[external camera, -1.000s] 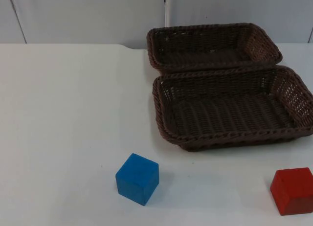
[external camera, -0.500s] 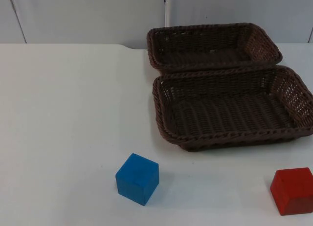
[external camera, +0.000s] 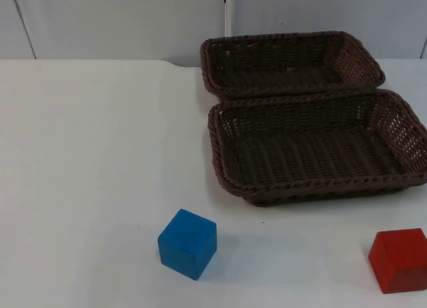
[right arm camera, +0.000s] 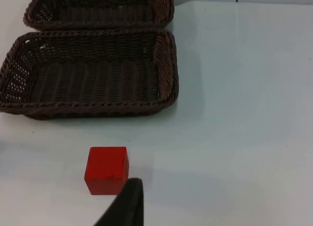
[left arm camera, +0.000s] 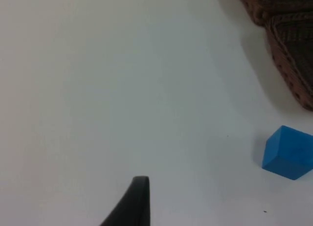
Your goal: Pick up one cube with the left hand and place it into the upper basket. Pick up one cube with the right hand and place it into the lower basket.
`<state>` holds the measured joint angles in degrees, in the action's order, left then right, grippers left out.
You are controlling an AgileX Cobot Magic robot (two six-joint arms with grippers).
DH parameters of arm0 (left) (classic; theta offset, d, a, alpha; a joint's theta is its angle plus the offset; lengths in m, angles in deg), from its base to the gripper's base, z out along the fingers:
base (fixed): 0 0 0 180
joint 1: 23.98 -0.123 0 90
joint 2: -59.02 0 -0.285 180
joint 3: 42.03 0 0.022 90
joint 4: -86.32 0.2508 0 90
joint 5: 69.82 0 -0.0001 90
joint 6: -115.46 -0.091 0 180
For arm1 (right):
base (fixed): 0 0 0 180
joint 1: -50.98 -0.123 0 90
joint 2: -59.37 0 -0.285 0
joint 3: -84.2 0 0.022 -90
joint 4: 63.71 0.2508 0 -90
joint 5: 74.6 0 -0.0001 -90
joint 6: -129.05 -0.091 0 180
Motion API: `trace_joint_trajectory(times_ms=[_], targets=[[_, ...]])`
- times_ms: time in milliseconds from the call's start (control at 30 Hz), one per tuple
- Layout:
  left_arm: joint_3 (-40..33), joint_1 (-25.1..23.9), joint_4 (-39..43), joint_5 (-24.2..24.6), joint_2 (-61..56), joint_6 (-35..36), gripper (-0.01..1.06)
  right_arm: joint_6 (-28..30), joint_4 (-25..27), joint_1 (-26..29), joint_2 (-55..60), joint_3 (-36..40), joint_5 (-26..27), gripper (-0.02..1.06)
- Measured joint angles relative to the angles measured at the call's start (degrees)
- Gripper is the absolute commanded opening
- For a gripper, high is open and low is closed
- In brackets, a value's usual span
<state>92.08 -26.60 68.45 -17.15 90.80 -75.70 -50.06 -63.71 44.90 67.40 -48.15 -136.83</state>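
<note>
A blue cube (external camera: 187,243) rests on the white table near the front, left of centre. A red cube (external camera: 399,259) sits at the front right. Two brown wicker baskets stand side by side: the upper basket (external camera: 280,37) at the back and the lower basket (external camera: 320,187) in front of it, both with nothing inside. My left gripper (left arm camera: 139,199) hangs over bare table, well apart from the blue cube (left arm camera: 288,152). My right gripper (right arm camera: 128,201) is high above the table, well short of the red cube (right arm camera: 106,169), with the lower basket (right arm camera: 93,107) beyond it.
A grey partition wall (external camera: 120,21) closes the table at the back. Wide bare table top (external camera: 93,155) lies left of the baskets. The red cube lies close to the table's front right corner area. A basket rim (left arm camera: 293,64) edges the left wrist view.
</note>
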Motion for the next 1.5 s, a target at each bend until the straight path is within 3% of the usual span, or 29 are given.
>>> trace_joint_trajectory(times_ms=[467, 1200, 1500], targets=[[8.6, 0.0, -0.9, -0.8, 12.2, -3.4, 1.05, 0.0, 0.0, 0.0, 0.0, 0.0, 0.0, 1.05], [10.4, 0.0, -12.1, -2.1, 27.1, -15.7, 1.05, 0.0, 0.0, 0.0, 0.0, 0.0, 0.0, 1.05], [10.4, 4.3, -14.8, -3.0, 30.8, -18.4, 1.05, 0.0, 0.0, 0.0, 0.0, 0.0, 0.0, 1.05]])
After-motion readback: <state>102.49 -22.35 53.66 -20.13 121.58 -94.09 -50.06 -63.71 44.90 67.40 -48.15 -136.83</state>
